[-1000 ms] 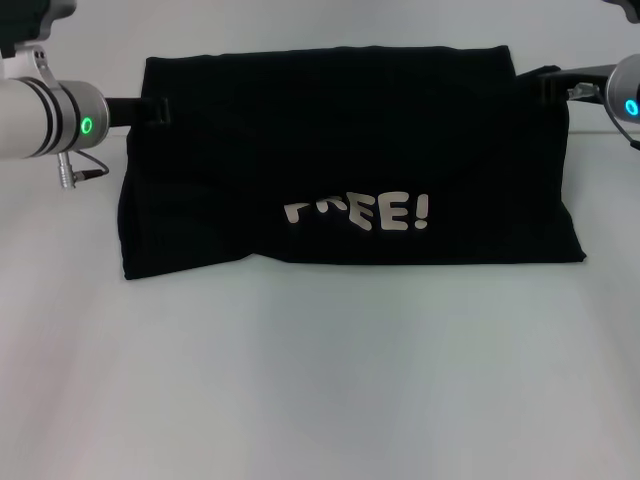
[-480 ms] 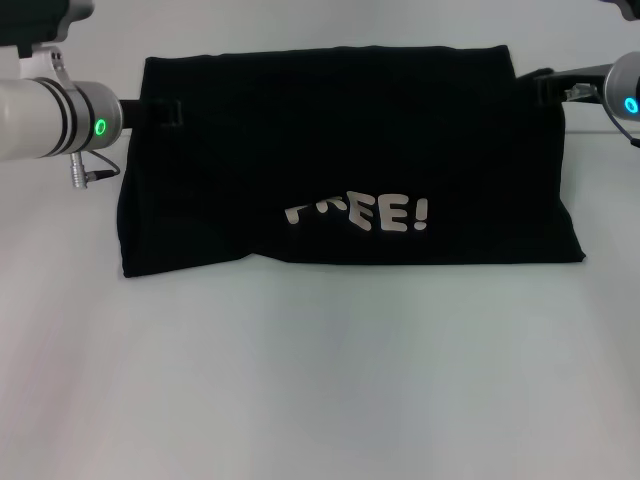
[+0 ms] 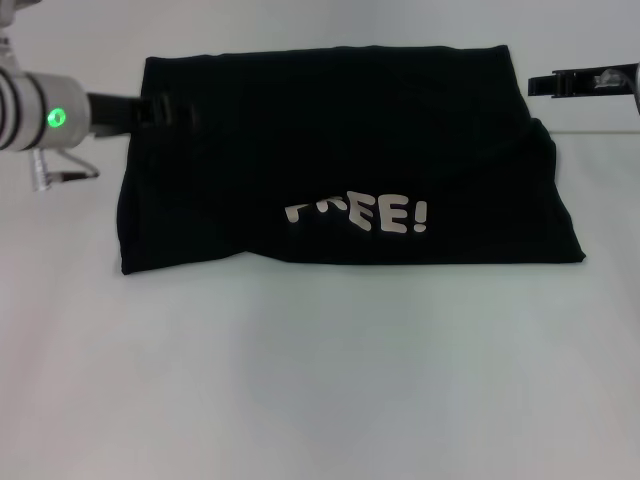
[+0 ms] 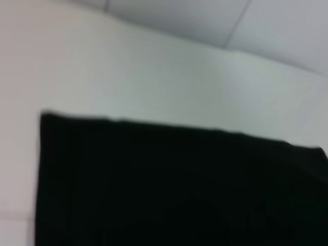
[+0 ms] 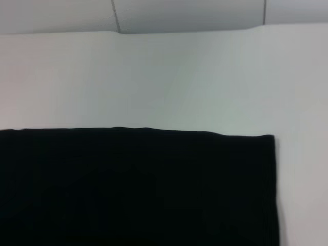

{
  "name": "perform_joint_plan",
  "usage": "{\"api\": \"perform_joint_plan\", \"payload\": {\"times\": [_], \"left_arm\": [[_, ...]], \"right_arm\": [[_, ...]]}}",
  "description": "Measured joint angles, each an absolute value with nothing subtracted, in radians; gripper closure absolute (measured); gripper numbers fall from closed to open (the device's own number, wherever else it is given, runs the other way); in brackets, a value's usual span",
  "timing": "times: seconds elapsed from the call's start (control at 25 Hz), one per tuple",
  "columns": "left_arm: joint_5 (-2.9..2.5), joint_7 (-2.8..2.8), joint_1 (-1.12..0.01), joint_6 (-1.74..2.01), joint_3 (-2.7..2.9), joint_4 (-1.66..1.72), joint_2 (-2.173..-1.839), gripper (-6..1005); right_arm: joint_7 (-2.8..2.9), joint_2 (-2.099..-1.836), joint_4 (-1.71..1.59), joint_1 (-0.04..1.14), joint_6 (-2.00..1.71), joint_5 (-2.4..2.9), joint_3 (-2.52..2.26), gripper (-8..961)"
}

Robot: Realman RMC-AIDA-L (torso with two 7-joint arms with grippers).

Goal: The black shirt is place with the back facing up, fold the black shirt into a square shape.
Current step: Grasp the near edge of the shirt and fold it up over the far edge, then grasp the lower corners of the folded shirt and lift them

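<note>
Nearest the robot, the white tabletop lies bare in front of the garment. Beyond that bare strip rests the black shirt, folded into a wide band that spreads across the middle of the tabletop, its near hem running almost straight from side to side. White block lettering "FREE!" sits just above that near hem — the first letters are partly swallowed by a crease, so only the last ones read cleanly. The shirt's far edge is straight, and the right side bulges slightly outward below the far right corner.

At the far left edge of the shirt, the left pincer reaches in from the side and overlaps the dark cloth; black against black, its opening cannot be made out. At the far right, the right pincer hangs just beside the shirt's far right corner, apart from the fabric — whether it stands wide or narrow cannot be told.

Both wrist views show a corner of the shirt against the pale tabletop.
</note>
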State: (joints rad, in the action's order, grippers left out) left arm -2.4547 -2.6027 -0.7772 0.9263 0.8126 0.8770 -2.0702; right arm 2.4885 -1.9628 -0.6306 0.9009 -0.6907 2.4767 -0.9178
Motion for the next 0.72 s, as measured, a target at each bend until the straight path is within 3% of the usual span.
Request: {"api": "perform_joint_plan", "payload": {"times": [0.16, 0.28, 0.36, 0.48, 0.6, 0.72], "left_arm": [[-2.44, -2.639, -0.759, 1.16, 0.766, 0.862, -2.012, 467], [-2.437, -2.627, -0.744, 1.24, 0.731, 0.795, -1.96, 377], [-2.437, -2.627, -0.74, 1.25, 0.721, 0.782, -1.953, 318], [-2.436, -2.628, -0.73, 1.277, 0.691, 0.755, -1.938, 263], [-2.435, -2.637, -0.72, 1.287, 0.685, 0.742, -1.933, 225], [-2.439, -2.639, -0.717, 1.283, 0.675, 0.723, -1.931, 218]], "right_arm": [[2.574, -1.948, -0.694, 0.89, -0.822, 2.478, -0.917, 460], [2.628, -1.922, -0.698, 0.901, -0.906, 2.479, -0.916, 312], [2.661, -1.9, -0.695, 0.912, -0.953, 2.48, -0.916, 214], [2.718, -1.866, -0.687, 0.928, -1.006, 2.48, -0.915, 154], [2.733, -1.852, -0.687, 0.931, -1.031, 2.481, -0.907, 95], [2.736, -1.843, -0.693, 0.931, -1.057, 2.481, -0.894, 97]]}}
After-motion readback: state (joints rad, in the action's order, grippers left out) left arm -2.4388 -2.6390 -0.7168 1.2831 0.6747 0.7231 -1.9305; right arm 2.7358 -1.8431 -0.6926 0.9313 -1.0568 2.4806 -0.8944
